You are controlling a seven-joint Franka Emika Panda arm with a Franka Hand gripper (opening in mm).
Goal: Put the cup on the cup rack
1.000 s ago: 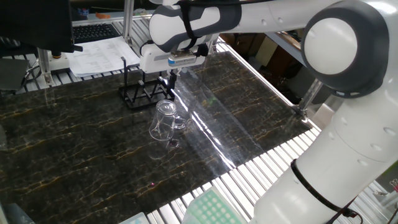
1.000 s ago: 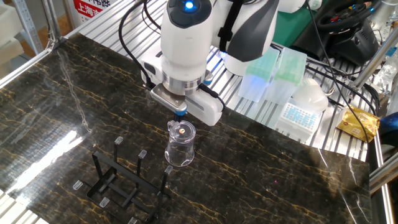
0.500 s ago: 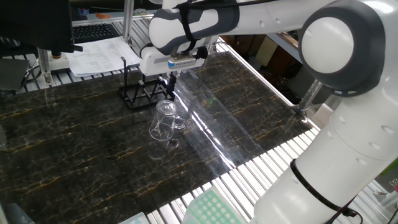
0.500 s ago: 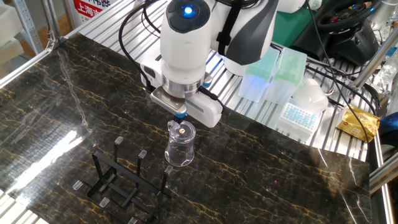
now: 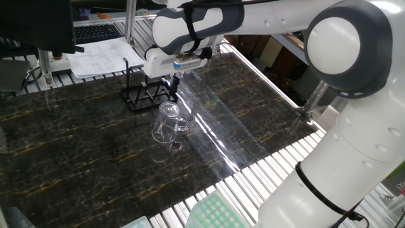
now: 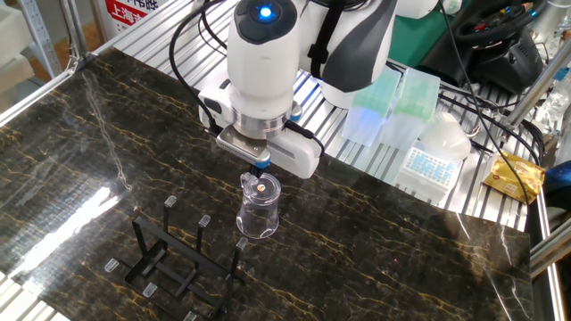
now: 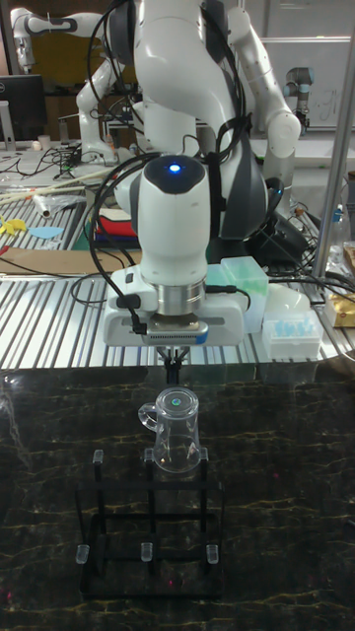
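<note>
The cup (image 5: pixel 168 123) (image 6: pixel 259 207) (image 7: pixel 176 429) is clear glass with a side handle. It stands mouth-down on the dark marble table, close against the robot side of the cup rack (image 5: pixel 147 94) (image 6: pixel 183 259) (image 7: pixel 148 513). The rack is black wire with clear-tipped pegs, and none of them carries anything. My gripper (image 5: pixel 172 84) (image 6: pixel 260 162) (image 7: pixel 174 371) hangs straight above the cup's upturned base with a small gap. Its fingers are shut together on nothing.
Pipette tip boxes (image 6: pixel 384 102) (image 7: pixel 291 335) and a yellow packet (image 6: pixel 513 176) lie on the slatted bench behind the marble slab. Papers (image 5: pixel 101 54) and a keyboard sit beyond the rack. An aluminium post (image 5: pixel 44 66) stands at the slab's edge.
The gripper has come down a little above the cup. The cup and the rack have stayed where they were.
</note>
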